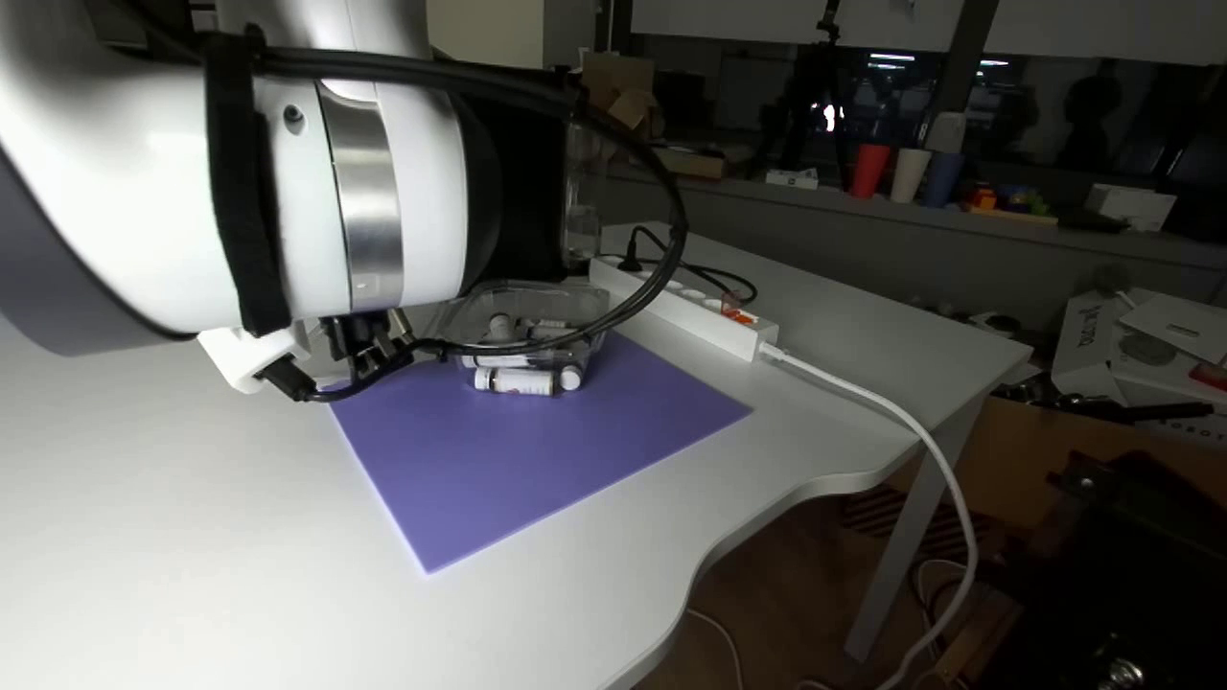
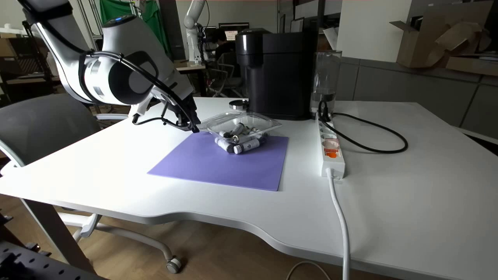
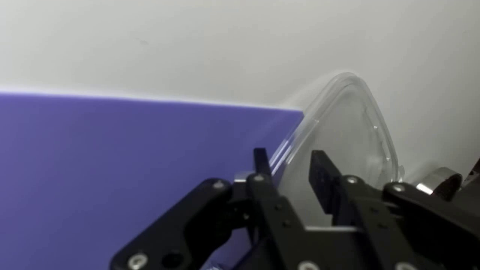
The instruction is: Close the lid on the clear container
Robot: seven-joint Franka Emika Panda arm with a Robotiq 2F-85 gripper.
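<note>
Hanging by the lid, the black claw has its two fingers spread apart, with nothing pinched. In the wrist view the lid's edge shows between them, but I can't tell if they are low enough to catch it. The clear container sits on the purple mat on the worktop, with small tubes showing through it. The lid is just beside it, not yet on top. From here, the claw might squeeze and miss, because the lid is thin and hard to see. A weak pinch could slip, since the plastic looks smooth. Pulling too hard could drag the container or bend the lid. A tube poking up might stop the lid going down flat. The arm's black cable could snag too.
</note>
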